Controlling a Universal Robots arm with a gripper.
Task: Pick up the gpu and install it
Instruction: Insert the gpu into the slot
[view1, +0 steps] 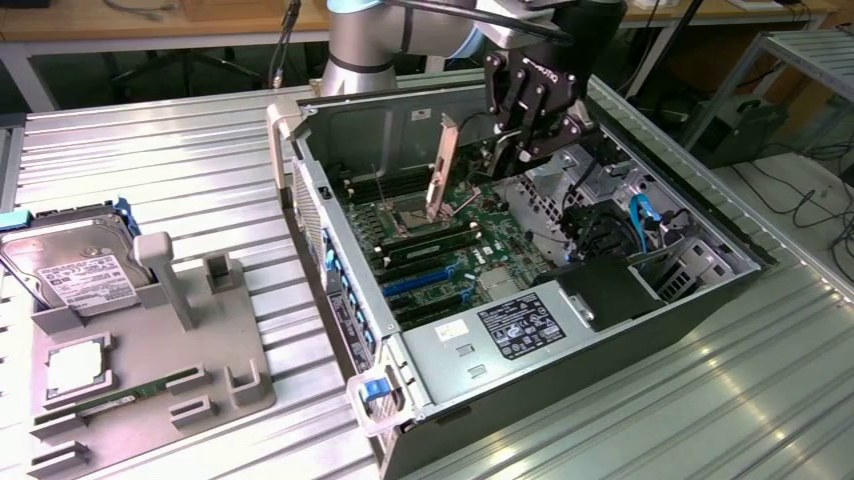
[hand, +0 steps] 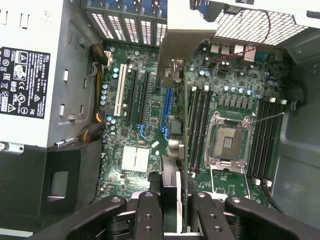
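The gpu is held on edge inside the open computer case, with its silver-beige bracket standing upright toward the rear wall of the case. It is clamped between the fingers of the gripper, which are drawn narrow against the two faces of the thin card. In the wrist view the card is seen edge-on as a thin line running from between the fingers toward the bracket at the rear slot openings.

The card hangs over the motherboard, between the blue expansion slot and the memory slots beside the processor socket. Whether its lower edge touches the board cannot be told. The socket is seen open, with its metal frame around it.

Toward the near end of the case the grey power supply with its black label is mounted. Blue cables and a black drive cage are seen at the exterior view's right.

The case is set on a ribbed metal table. Well apart from it, at the exterior view's left, a grey fixture carries a silver hard drive propped at a tilt and a slim green memory stick standing on edge.
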